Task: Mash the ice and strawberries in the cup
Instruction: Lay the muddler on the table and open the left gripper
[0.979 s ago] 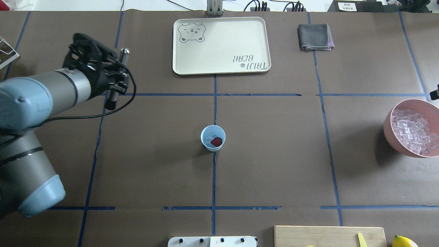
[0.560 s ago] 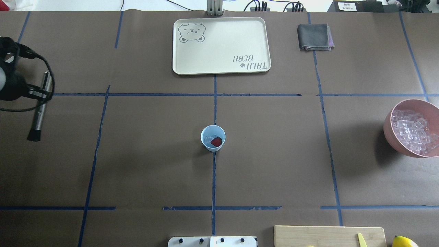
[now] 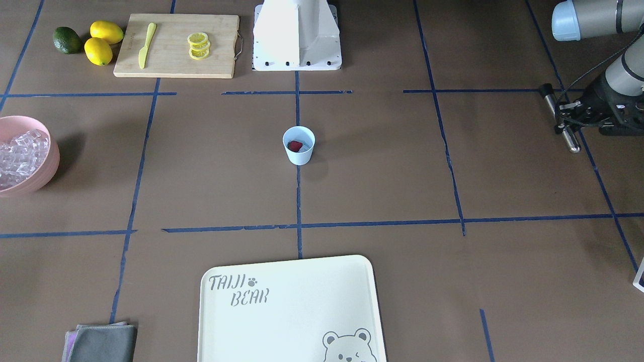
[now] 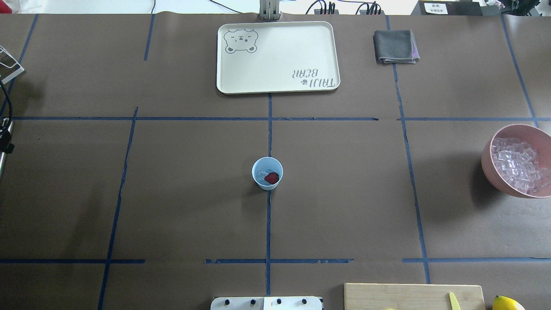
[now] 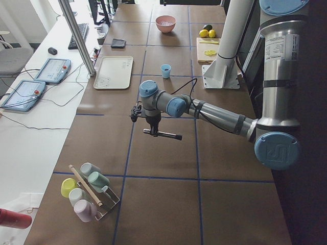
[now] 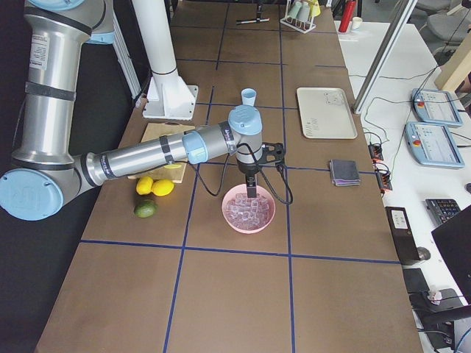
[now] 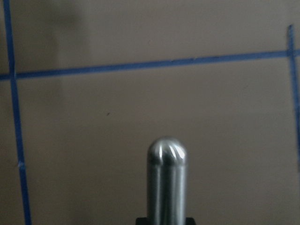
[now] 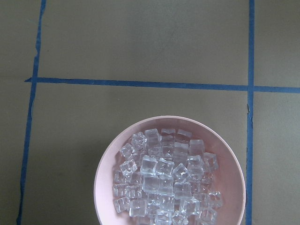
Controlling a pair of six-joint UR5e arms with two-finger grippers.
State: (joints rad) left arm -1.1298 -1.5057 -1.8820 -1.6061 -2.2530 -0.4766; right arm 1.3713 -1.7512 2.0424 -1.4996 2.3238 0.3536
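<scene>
Cup (image 4: pixel 267 173) upright mid-tabletop (image 4: pixel 193 193), strawberry (image 4: pixel 271 177) and ice (image 4: pixel 260 174) inside. Left end effector (image 3: pixel 564 119) well apart at the tabletop's left edge, clamped on a metal rod (image 3: pixel 570 140). Right end effector (image 6: pixel 250 190) above the pink bowl (image 4: pixel 488 165); can't tell spread or closed.

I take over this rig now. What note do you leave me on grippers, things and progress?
Left gripper: shut on a steel masher rod with a black end, far out at the robot's left.
Right gripper: above the pink bowl of ice cubes; open or shut cannot be told.
Small light-blue cup: upright at the table's middle, holding a red strawberry and clear ice cubes.
Done: cup loaded. To do: all the mashing; the berry looks whole.
</scene>
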